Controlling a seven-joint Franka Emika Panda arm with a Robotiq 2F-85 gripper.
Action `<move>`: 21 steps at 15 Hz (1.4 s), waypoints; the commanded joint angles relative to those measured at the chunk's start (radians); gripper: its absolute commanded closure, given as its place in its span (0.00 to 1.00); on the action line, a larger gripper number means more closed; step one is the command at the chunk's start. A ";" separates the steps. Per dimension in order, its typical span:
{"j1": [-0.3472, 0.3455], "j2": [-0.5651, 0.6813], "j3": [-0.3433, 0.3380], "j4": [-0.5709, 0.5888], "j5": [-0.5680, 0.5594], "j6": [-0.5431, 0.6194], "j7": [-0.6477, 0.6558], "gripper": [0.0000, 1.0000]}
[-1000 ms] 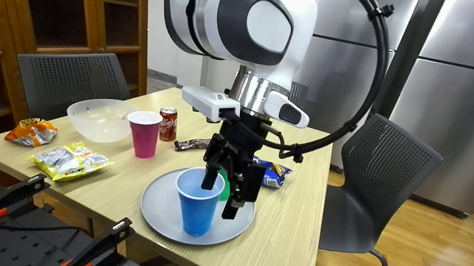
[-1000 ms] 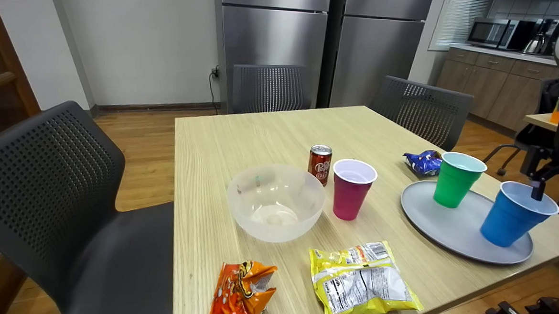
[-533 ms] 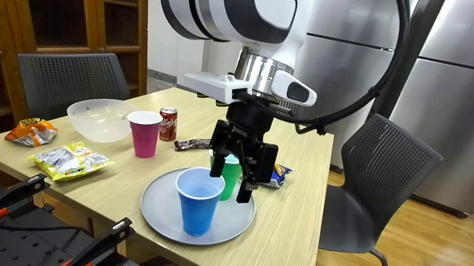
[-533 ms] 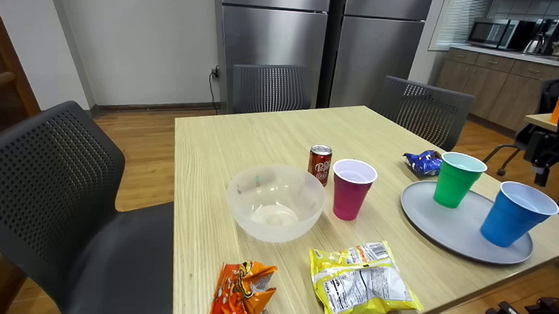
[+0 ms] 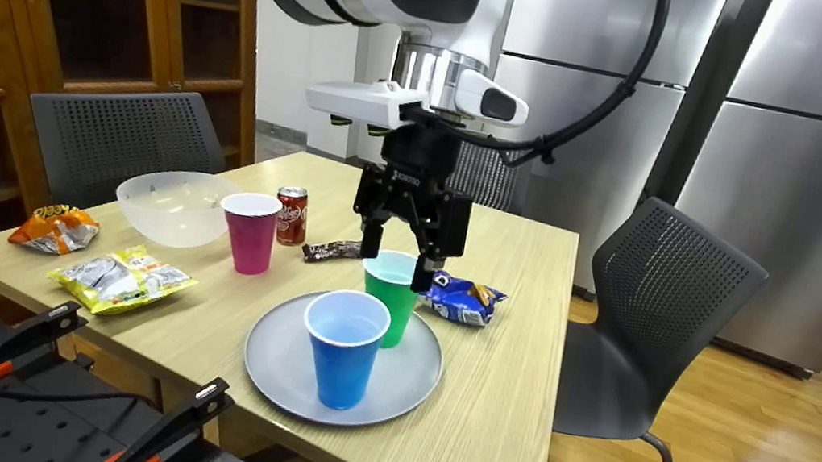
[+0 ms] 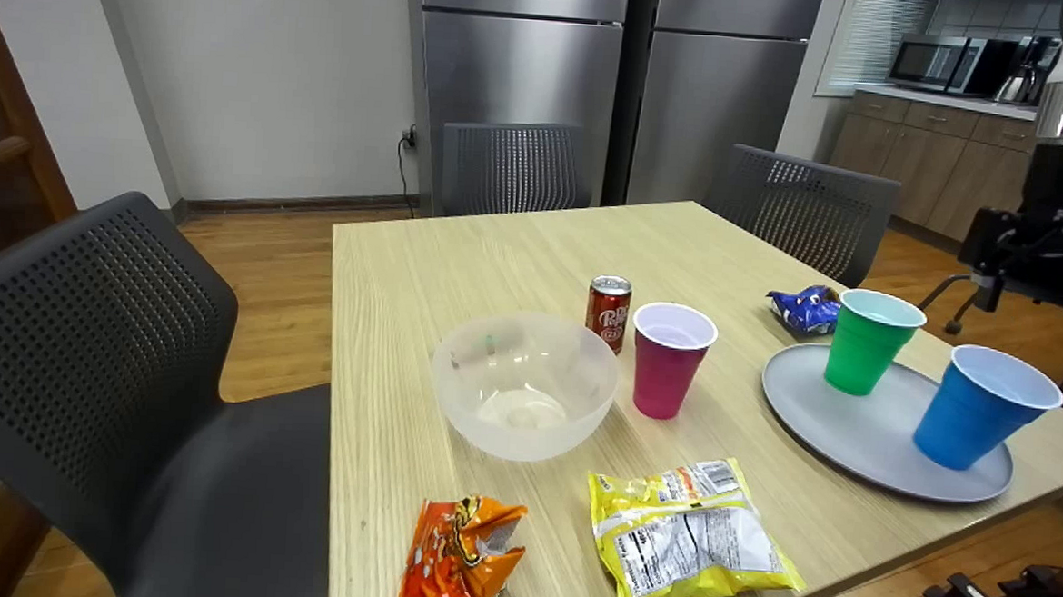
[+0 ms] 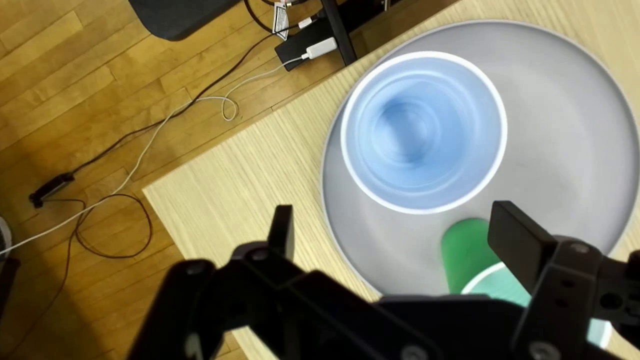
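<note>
My gripper (image 5: 396, 258) stands wide open with nothing between its fingers. It hangs above the grey plate (image 7: 560, 100), and in an exterior view it overlaps the rim of the green cup (image 5: 385, 309). A blue cup (image 5: 342, 363) sits upright on the plate beside the green one. Looking down from the wrist, I see into the blue cup (image 7: 425, 135), which lies ahead of the fingertips. Part of the green cup (image 7: 465, 255) is hidden behind a finger (image 7: 522, 245). In an exterior view only part of the gripper's body shows at the right edge.
On the table stand a magenta cup (image 6: 669, 369), a soda can (image 6: 608, 313) and a frosted bowl (image 6: 526, 407). Yellow (image 6: 692, 534), orange (image 6: 463, 554) and blue (image 5: 462, 300) snack bags lie about, with a dark wrapper (image 5: 333, 251). Chairs (image 5: 647, 340) surround the table.
My gripper has risen from the blue cup, where one finger was at its mouth, and shifted back toward the green cup. It has stayed open. The cups and plate have not moved.
</note>
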 commanded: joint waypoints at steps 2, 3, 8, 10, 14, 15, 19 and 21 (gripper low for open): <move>0.033 -0.060 0.060 -0.001 0.009 -0.025 -0.029 0.00; 0.044 -0.066 0.074 -0.002 0.013 -0.025 -0.031 0.00; 0.093 -0.084 0.134 -0.006 0.021 -0.012 -0.042 0.00; 0.115 -0.089 0.158 -0.007 0.025 -0.010 -0.042 0.00; 0.163 -0.096 0.210 -0.005 0.019 -0.013 -0.031 0.00; 0.176 -0.095 0.223 -0.003 0.018 -0.015 -0.027 0.00; 0.225 -0.085 0.275 0.006 0.015 -0.020 -0.018 0.00; 0.248 -0.080 0.298 0.012 0.010 -0.019 -0.014 0.00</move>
